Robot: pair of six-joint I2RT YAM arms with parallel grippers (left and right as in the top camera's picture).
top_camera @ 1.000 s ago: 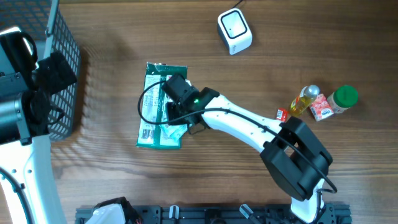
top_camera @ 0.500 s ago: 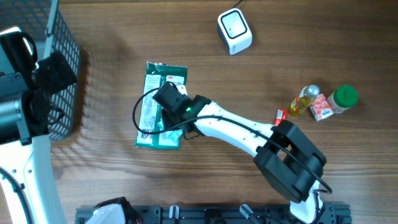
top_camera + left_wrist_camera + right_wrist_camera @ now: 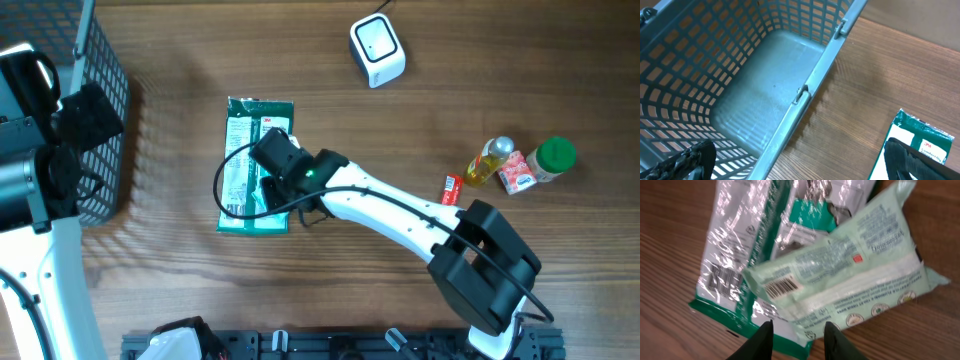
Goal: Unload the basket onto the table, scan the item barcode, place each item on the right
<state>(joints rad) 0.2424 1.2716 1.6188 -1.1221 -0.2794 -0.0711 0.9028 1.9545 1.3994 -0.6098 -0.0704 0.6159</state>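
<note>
1. The right hand [image 3: 797,340] hovers at the near edge of the wipes pack [image 3: 850,270], its fingers narrowly apart and gripping nothing.
2. The wipes pack lies barcode [image 3: 780,287] up across a green packet [image 3: 727,265] on the worktop [image 3: 670,230], well apart from the scanner [image 3: 377,50].
3. The left hand [image 3: 800,162] gapes wide above the basket [image 3: 765,100].

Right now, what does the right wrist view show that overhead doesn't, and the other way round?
Right wrist only: a pale wipes pack lying across the green package, with its barcode facing up. Overhead only: the white scanner, the basket and a yellow bottle at far right. Both: the green package and the right gripper over it.
</note>
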